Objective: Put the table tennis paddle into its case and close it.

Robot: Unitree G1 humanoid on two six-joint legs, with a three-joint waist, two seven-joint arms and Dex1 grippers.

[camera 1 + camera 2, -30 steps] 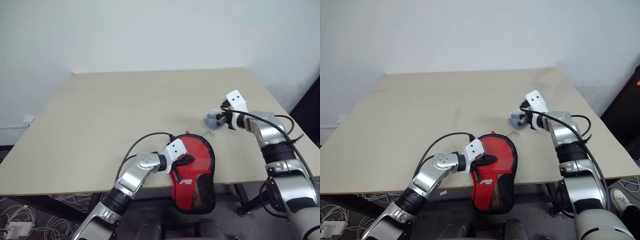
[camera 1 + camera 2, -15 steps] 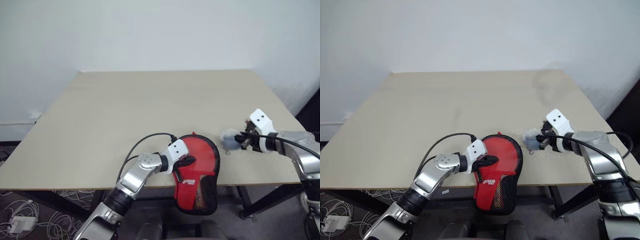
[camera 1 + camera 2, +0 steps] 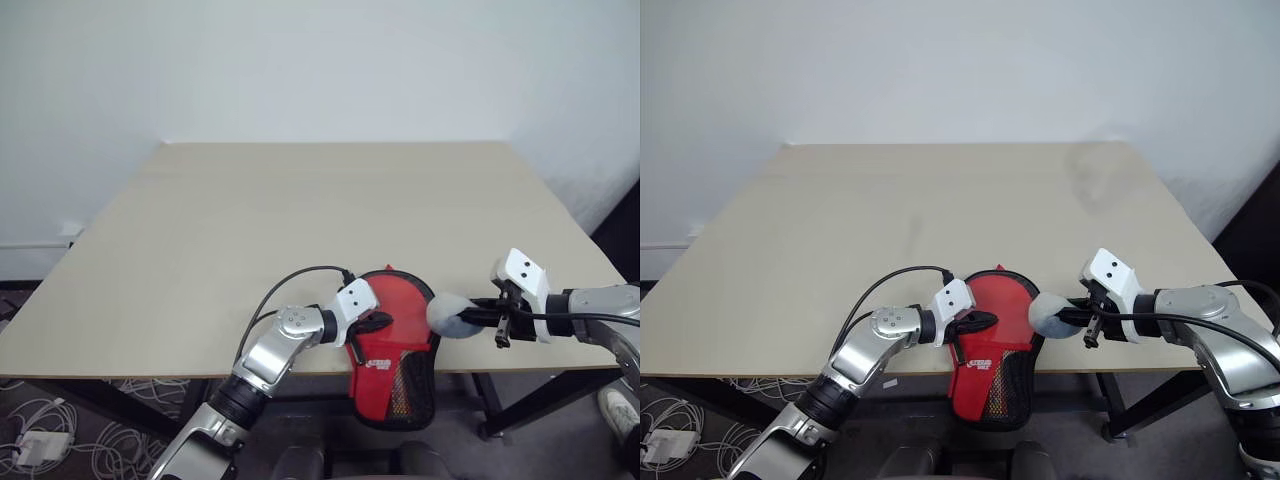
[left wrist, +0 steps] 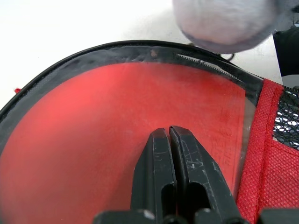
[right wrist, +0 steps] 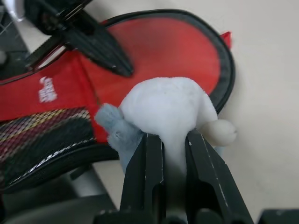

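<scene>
In the left eye view, the case point(image 3: 393, 345) lies at the near edge of the table point(image 3: 300, 210), its round end on the tabletop and its narrow mesh end hanging over the edge toward the robot, so its long axis runs from far to near; the left gripper point(image 3: 377, 322) rests on the red round part with its two black fingers pressed together, holding nothing, only pinning the case down; the right gripper point(image 3: 478, 317) comes in from the right, pinched on a small grey-blue plush lump point(image 3: 450, 314) that sits just beside the case's right rim.

In the right eye view the same layout holds; the lump looks to be attached to the zip pull, though the link itself is too small to see; the right arm is the one placed to draw it along the rim.

In the left wrist view the shut fingers point(image 4: 159, 172) lie on the clear panel, through which the red face of the table tennis paddle point(image 4: 117, 140) shows, so the paddle sits inside; the zip teeth point(image 4: 210, 67) run along the rim beside the lump.

In the right wrist view the fingers point(image 5: 145, 177) squeeze the plush lump from both sides, with the case's rounded rim just beyond it; I judge closing the zip to be the step in hand.
</scene>
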